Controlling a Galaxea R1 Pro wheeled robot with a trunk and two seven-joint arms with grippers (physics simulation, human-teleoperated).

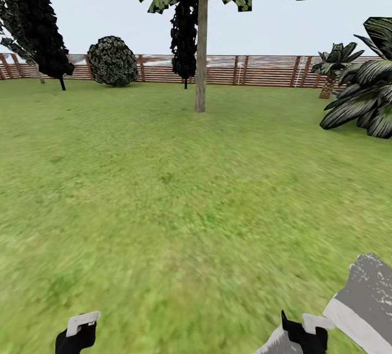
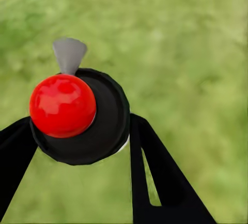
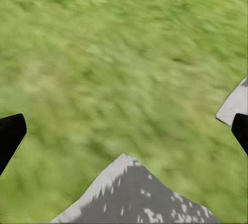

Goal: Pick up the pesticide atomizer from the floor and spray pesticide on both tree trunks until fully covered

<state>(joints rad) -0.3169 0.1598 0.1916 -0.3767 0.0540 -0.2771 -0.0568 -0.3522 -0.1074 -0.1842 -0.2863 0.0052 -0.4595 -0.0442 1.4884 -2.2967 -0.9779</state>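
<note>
In the left wrist view the pesticide atomizer (image 2: pixel 88 118) is a black round bottle with a red ball (image 2: pixel 62 105) and a grey nozzle (image 2: pixel 68 54). My left gripper (image 2: pixel 82 146) is shut on it, black fingers (image 2: pixel 155 172) on either side, above blurred grass. In the head view the left gripper (image 1: pixel 81 329) sits low at the bottom left. The right gripper (image 1: pixel 307 332) is at the bottom right; in its wrist view (image 3: pixel 124 131) it is open and empty over grass. One tree stands far ahead across the lawn, its pale trunk (image 1: pixel 201 60) straight and bare of white specks.
A reddish slat fence (image 1: pixel 261 69) closes the lawn's far side. A black conifer (image 1: pixel 41 27) and a round bush (image 1: pixel 112 61) stand at the back left, another dark conifer (image 1: pixel 184 32) beside the tree, and palms (image 1: pixel 365 92) at the right. Open grass (image 1: pixel 179 190) lies between.
</note>
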